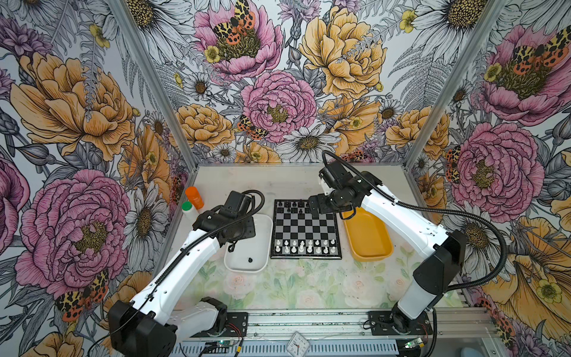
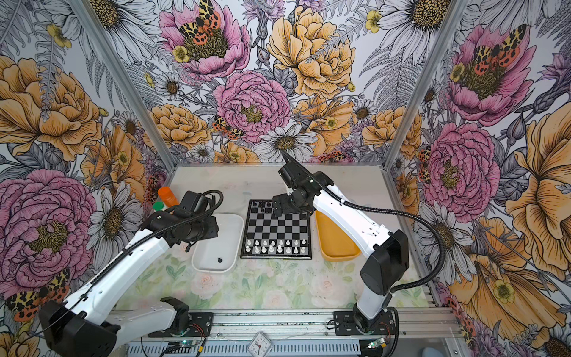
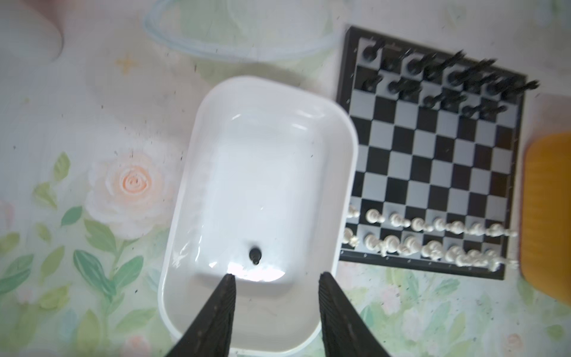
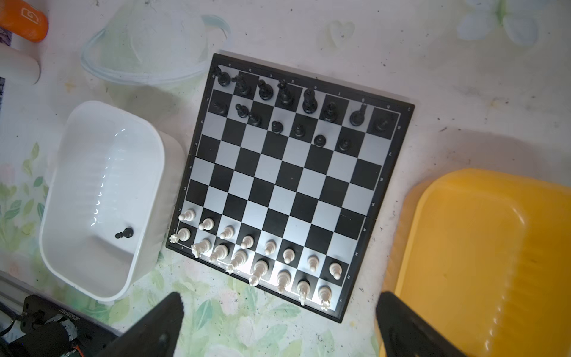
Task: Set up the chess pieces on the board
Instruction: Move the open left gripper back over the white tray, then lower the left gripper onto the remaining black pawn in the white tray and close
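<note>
Risk: left end effector [image 3: 277, 275], released above white tray [image 3: 350, 154], may tip the standing black pawn [image 3: 255, 256] on closing; right end effector [image 4: 279, 295] released too.

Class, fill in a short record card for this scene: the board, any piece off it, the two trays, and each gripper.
board: white pieces fill two rows at one edge; black pieces stand at the opposite edge, with one pawn square vacant
stray piece: one black pawn standing in the white tray
yellow tray: no pieces visible
left gripper: open, over the white tray
right gripper: open, holding nothing
</note>
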Controlling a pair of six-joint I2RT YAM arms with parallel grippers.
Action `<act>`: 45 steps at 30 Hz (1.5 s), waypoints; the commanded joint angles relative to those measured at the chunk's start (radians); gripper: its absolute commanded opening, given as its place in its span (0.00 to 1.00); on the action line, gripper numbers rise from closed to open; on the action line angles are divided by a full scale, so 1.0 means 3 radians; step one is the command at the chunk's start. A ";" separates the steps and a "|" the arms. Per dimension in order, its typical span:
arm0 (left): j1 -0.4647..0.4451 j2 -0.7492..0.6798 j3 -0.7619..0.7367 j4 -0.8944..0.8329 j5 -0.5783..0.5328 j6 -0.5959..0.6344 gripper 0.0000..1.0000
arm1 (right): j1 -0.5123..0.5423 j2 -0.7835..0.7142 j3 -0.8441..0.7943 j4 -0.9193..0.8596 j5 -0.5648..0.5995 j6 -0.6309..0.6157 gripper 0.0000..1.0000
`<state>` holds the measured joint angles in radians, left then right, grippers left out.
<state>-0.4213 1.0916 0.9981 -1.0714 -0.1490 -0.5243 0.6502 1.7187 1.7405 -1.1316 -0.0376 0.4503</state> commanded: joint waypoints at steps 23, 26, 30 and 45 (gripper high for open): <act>-0.0029 0.0472 -0.0975 0.0896 0.0371 -0.0631 0.34 | 0.0093 -0.0293 -0.0206 0.0045 0.0199 0.0058 1.00; -0.0024 0.0607 -0.0938 0.0953 0.0379 -0.0605 0.33 | 0.0073 -0.0322 -0.0238 0.0045 0.0202 0.0053 1.00; -0.0014 0.0776 -0.0889 0.0992 0.0351 -0.0559 0.32 | 0.0029 -0.0351 -0.0265 0.0049 0.0191 0.0043 1.00; 0.0029 0.0897 -0.0836 0.0937 0.0352 -0.0484 0.26 | -0.0086 -0.0425 -0.0379 0.0050 0.0181 0.0038 1.00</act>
<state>-0.4202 1.3552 0.7219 -0.8028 -0.0540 -0.6888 0.6331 1.6257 1.6302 -1.1240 0.0040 0.4545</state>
